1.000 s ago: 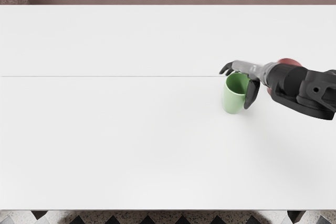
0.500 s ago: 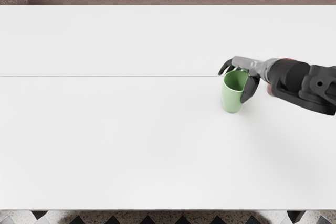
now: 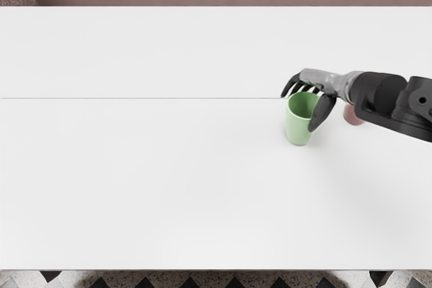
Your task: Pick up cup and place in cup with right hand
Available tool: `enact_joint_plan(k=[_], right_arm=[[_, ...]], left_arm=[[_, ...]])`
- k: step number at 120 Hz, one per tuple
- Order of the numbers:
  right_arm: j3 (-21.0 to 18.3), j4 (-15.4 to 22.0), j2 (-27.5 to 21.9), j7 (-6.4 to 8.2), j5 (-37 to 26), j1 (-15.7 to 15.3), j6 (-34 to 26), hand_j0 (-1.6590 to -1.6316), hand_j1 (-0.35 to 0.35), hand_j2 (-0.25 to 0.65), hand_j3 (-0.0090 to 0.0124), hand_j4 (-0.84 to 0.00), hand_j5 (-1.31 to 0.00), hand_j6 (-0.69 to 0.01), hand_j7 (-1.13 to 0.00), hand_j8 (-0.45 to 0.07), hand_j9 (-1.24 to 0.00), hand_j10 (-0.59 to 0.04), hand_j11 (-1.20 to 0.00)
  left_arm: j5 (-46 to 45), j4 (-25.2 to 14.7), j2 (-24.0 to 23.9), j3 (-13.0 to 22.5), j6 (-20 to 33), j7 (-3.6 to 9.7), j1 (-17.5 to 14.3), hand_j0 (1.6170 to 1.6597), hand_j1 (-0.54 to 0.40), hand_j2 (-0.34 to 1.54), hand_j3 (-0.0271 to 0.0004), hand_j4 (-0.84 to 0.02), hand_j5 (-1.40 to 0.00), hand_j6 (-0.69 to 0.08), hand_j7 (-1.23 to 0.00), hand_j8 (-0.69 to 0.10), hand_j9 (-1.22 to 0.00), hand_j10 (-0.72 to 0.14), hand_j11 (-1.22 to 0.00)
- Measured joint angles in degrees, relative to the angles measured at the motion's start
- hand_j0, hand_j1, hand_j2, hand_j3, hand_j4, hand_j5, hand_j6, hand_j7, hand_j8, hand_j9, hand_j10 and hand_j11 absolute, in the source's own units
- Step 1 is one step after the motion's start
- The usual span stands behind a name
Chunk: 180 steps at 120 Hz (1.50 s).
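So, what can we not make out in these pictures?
Most of red thing: head view, behind right arm.
Whether right hand touches green cup: head view, hand covers the place.
Green cup's inner bottom: head view, behind its near wall.
Rest of right arm: head view, cut off by right edge.

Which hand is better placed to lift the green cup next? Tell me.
Right, I judge: the right hand is at the green cup, partly over its rim, while no left hand shows.
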Motion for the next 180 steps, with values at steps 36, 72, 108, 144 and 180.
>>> enact_joint_plan(k=[36,72,108,144,180], right_arm=[[4.79,0.94,-2.61,0.00,2.98,0.11,3.73,-1.6571,0.081,0.063,-0.0001,-0.424,-0.55,-0.387,-0.55,-0.325,-0.55,-0.404,-0.55],[13.95,2.90,-9.31,0.00,10.04,0.31,14.55,-1.6572,0.070,0.061,0.0002,-0.420,-0.56,-0.399,-0.55,-0.334,-0.56,-0.415,-0.55],[19.55,3.12,-14.45,0.00,13.97,0.38,19.04,-1.6577,0.083,0.087,-0.0004,-0.417,-0.56,-0.402,-0.55,-0.333,-0.55,-0.407,-0.56],[20.17,0.67,-16.84,0.00,14.76,0.69,19.26,-1.6576,0.094,0.095,-0.0002,-0.420,-0.55,-0.397,-0.55,-0.330,-0.55,-0.402,-0.55],[20.09,-4.36,-16.61,0.00,14.46,0.70,19.22,-1.6576,0.096,0.101,0.0000,-0.421,-0.55,-0.395,-0.55,-0.330,-0.54,-0.402,-0.55]], left_arm=[[0.00,0.00,0.00,0.00,0.00,0.00,0.00,1.6581,0.349,0.00,0.0000,0.000,0.00,0.000,0.00,0.000,0.00,0.000,0.00],[0.00,0.00,0.00,0.00,0.00,0.00,0.00,1.6581,0.349,0.00,0.0000,0.000,0.00,0.000,0.00,0.000,0.00,0.000,0.00],[0.00,0.00,0.00,0.00,0.00,0.00,0.00,1.6581,0.349,0.00,0.0000,0.000,0.00,0.000,0.00,0.000,0.00,0.000,0.00],[0.00,0.01,0.00,0.00,0.00,0.00,0.00,1.6581,0.349,0.00,-0.0001,0.000,0.00,0.000,0.00,0.000,0.00,0.000,0.00],[0.00,0.00,0.00,0.00,0.00,0.00,0.00,1.6581,0.349,0.00,-0.0001,0.000,0.00,0.000,0.00,0.000,0.00,0.000,0.00]])
